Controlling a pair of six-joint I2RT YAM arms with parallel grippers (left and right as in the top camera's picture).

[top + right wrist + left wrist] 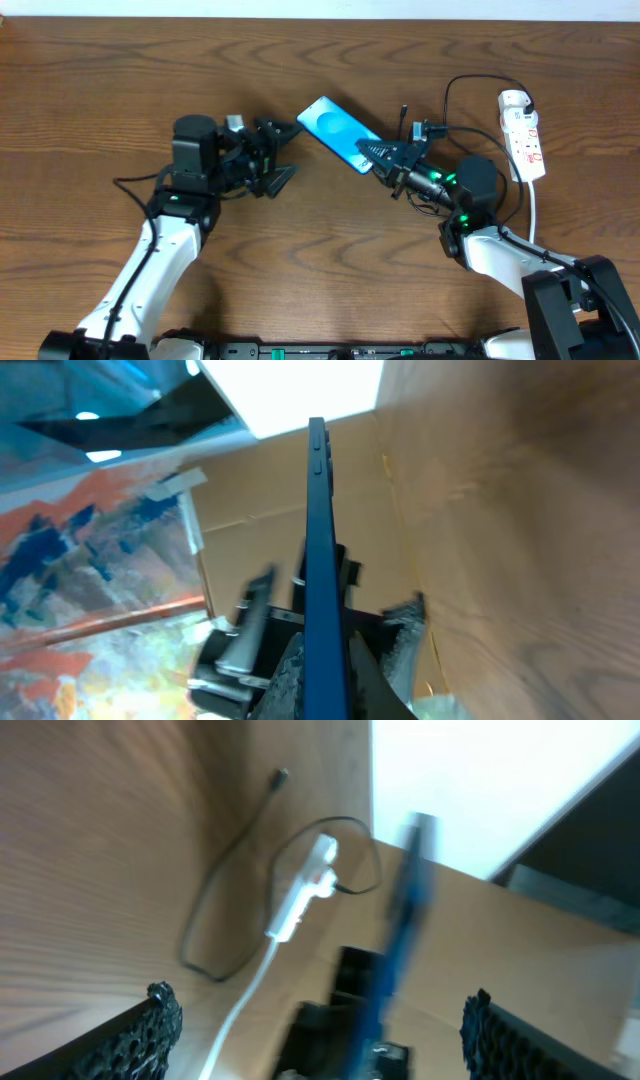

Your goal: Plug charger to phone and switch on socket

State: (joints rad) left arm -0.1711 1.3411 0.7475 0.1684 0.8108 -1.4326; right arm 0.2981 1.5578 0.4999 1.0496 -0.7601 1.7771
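Only overhead shows screen of phone (335, 130); right end effector (374, 156) clamps it, left end effector (294, 151) spread

**Setting:** indoor robotics lab or test bench.

**Evidence:**
- A wood-grain table (320, 290) is serving as the only work surface.
- Two jointed robot arms, the left arm (160, 255) and the right arm (500, 255), are reaching over it. They are rising from a dark base rail (320, 352), where small green lights are glowing.
- A white power strip (523, 135) is lying at the table's far right, its thick white cord (537, 205) trailing toward the rail.
- Beyond the table, plain cardboard panels (250, 490) are standing as a backdrop.
- A bright ceiling light (290, 390) is shining above.
- A colourful painted picture (90, 560) is showing to one side.
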